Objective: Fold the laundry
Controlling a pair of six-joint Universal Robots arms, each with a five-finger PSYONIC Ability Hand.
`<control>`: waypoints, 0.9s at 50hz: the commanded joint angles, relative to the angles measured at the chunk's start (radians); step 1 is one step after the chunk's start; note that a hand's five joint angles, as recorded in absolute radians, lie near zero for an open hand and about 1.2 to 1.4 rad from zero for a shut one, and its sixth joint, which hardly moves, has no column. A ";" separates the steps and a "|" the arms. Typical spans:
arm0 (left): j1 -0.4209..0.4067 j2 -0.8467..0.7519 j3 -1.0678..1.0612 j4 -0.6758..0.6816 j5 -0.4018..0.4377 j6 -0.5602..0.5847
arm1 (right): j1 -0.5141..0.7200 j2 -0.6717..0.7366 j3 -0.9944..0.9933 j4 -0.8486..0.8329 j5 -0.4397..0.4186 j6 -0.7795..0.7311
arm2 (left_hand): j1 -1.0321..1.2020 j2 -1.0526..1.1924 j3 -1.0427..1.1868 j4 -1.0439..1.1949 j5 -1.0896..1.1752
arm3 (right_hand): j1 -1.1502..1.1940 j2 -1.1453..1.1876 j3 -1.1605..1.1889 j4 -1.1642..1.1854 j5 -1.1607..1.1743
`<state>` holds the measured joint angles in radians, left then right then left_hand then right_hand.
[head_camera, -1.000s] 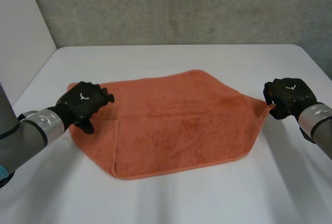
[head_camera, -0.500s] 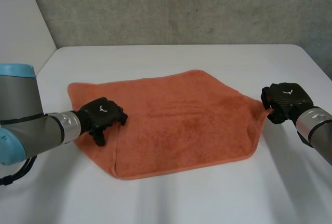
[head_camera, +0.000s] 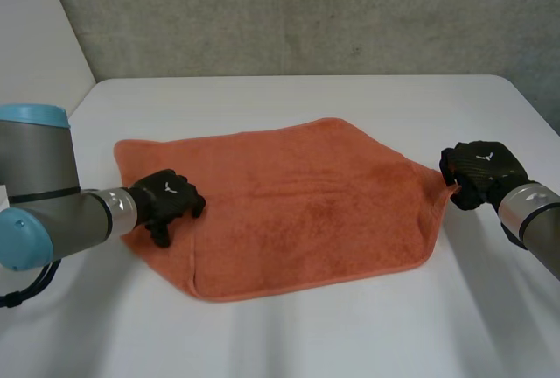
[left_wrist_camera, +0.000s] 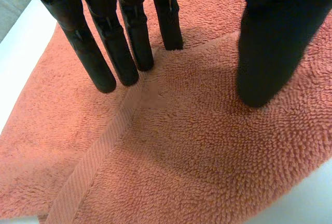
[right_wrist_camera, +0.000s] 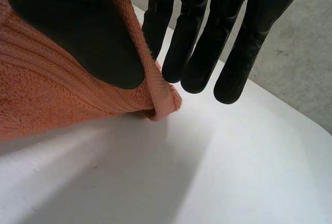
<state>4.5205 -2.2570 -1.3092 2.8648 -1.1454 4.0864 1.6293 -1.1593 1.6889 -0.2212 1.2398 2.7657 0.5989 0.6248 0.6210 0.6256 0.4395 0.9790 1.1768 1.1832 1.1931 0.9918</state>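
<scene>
An orange towel [head_camera: 306, 203] lies spread on the white table [head_camera: 350, 334], with a folded flap along its near left side. My left hand [head_camera: 166, 201] rests on the towel's left part beside that flap. In the left wrist view its straight fingers [left_wrist_camera: 104, 53] and thumb [left_wrist_camera: 264, 53] stand apart on the towel [left_wrist_camera: 197, 156], with the flap's hem [left_wrist_camera: 104, 151] running between them. My right hand [head_camera: 479, 168] is at the towel's right corner. In the right wrist view its thumb [right_wrist_camera: 78, 27] pinches the corner [right_wrist_camera: 161, 99] against a finger, lifted slightly off the table.
A grey wall [head_camera: 306, 10] runs behind the table's far edge. The table's left edge [head_camera: 61, 133] lies close to my left arm [head_camera: 44, 212]. Bare white tabletop [right_wrist_camera: 155, 172] stretches in front of the towel and beyond its right corner.
My left hand has moved a little toward the near side and lowered onto the cloth by the flap. The right hand has hardly moved and keeps its pinch.
</scene>
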 commanded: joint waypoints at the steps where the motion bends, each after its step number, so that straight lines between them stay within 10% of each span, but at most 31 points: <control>1: -0.003 0.013 -0.007 0.007 -0.022 -0.001 | 0.000 0.000 0.000 0.000 0.001 0.000 | 0.557 0.531 0.535 0.530 0.541 | 0.417 0.219 0.213 0.203 0.230; 29: 0.083 0.253 -0.217 0.087 -0.102 -0.014 | -0.008 -0.014 -0.021 0.029 0.018 0.002 | 0.797 0.771 0.775 0.771 0.782 | 0.417 0.219 0.213 0.203 0.230; 45: 0.220 0.634 -0.568 0.073 -0.143 -0.162 | -0.100 -0.155 -0.075 0.569 0.076 -0.360 | 0.797 0.771 0.775 0.771 0.782 | 0.417 0.219 0.213 0.203 0.230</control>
<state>4.6826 -1.7522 -1.7642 2.9477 -1.2894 3.9712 1.5753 -1.2784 1.6034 0.2025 1.2863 2.5498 1.1206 1.1980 1.1888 1.1916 0.9992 0.9791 1.1768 1.1833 1.1931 0.9930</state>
